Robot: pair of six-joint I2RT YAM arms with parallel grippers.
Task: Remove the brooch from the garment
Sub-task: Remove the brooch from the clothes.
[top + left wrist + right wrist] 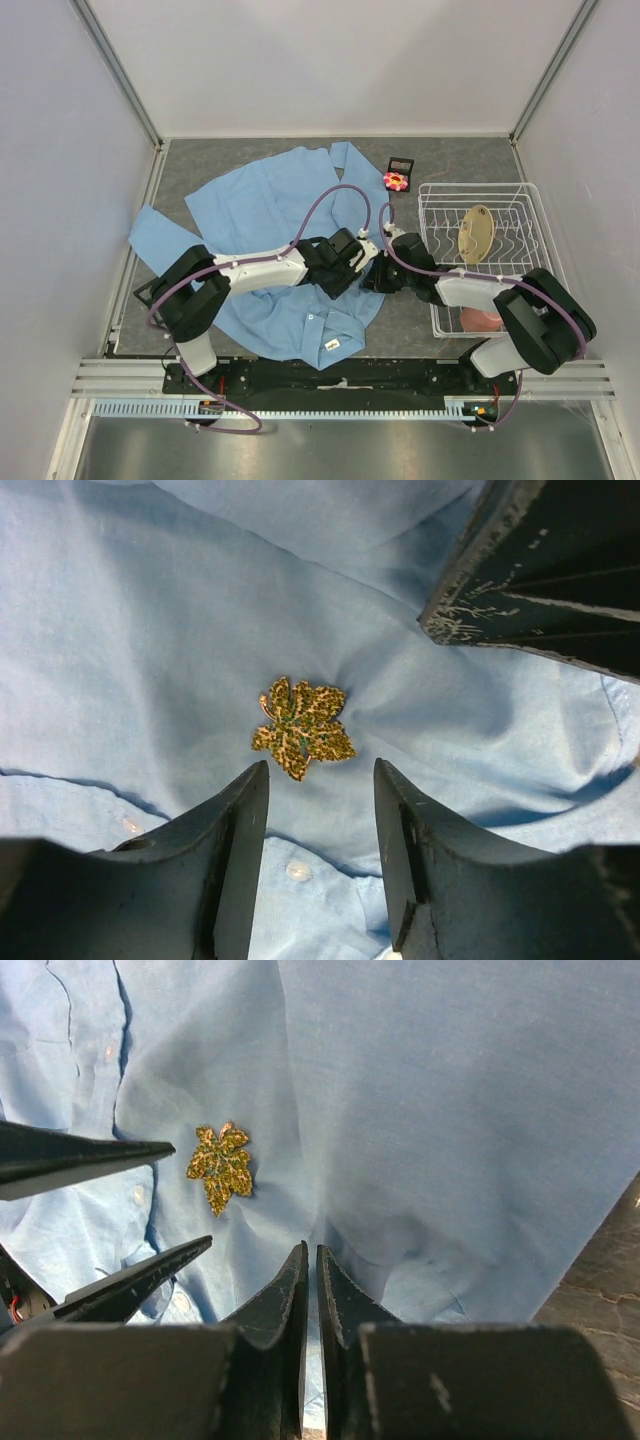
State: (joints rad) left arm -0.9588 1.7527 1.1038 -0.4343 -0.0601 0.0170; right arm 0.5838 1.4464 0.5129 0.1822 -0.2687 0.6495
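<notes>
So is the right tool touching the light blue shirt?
Touching. The right wrist view shows the right tool with its tips pinched shut on the light blue shirt, folds of cloth gathering into them.

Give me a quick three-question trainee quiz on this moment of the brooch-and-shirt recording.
1. True or false: the gold leaf pin sits on the shirt.
2. Fill in: the left pincer faces the gold leaf pin with its jaws ___, while the right pincer is shut on the shirt's cloth.
3. Where does the pink flower brooch lie? A in the left pincer; B on the table, off the shirt; C pinned beside the gold leaf pin.
Key: 1 true; 2 open; 3 B.
</notes>
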